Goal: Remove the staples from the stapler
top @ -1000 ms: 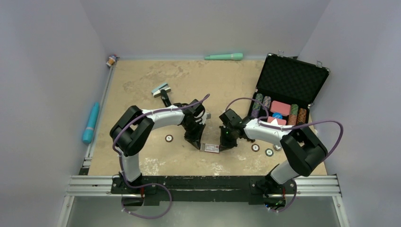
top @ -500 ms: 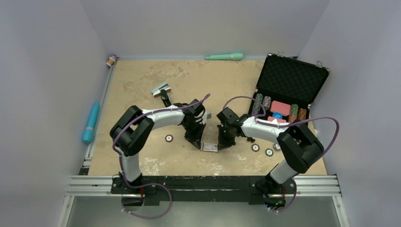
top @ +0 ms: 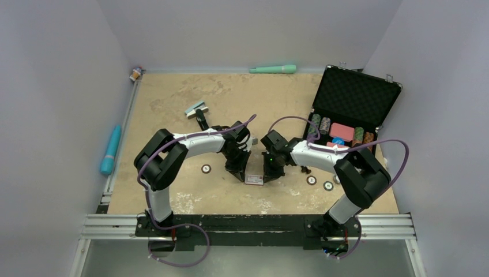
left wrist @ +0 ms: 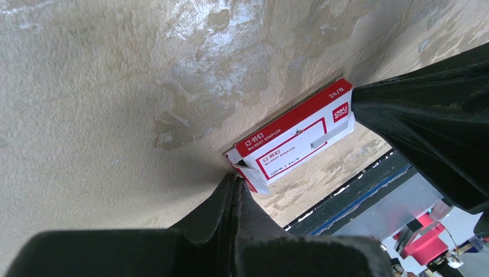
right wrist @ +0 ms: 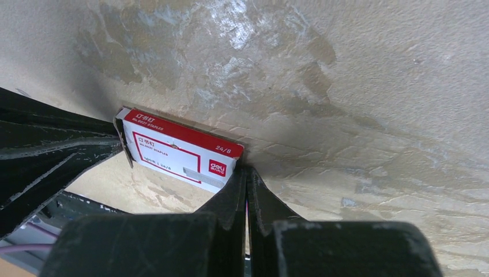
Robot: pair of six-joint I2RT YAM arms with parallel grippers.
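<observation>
Noted red staple box (top: 254,179) flat on table (top: 173,98), lower centre of top view. Found left pincer (left wrist: 234,183) and right pincer (right wrist: 247,172) both closed, empty, tips touching opposite box ends.

- Small red-and-white cardboard box (left wrist: 294,141) lying flat on the table: "24/8" in white on its red border, legible from both wrist views.
- Same box, red square at the corner of the white face: white brand logo, reads "deli".
- Red border and white face: Chinese characters, then a line ending "STAPLES". The number before it is too fine to make out.
- Round dark-rimmed chips (top: 311,180) on the table: centre marks too small to read.
</observation>
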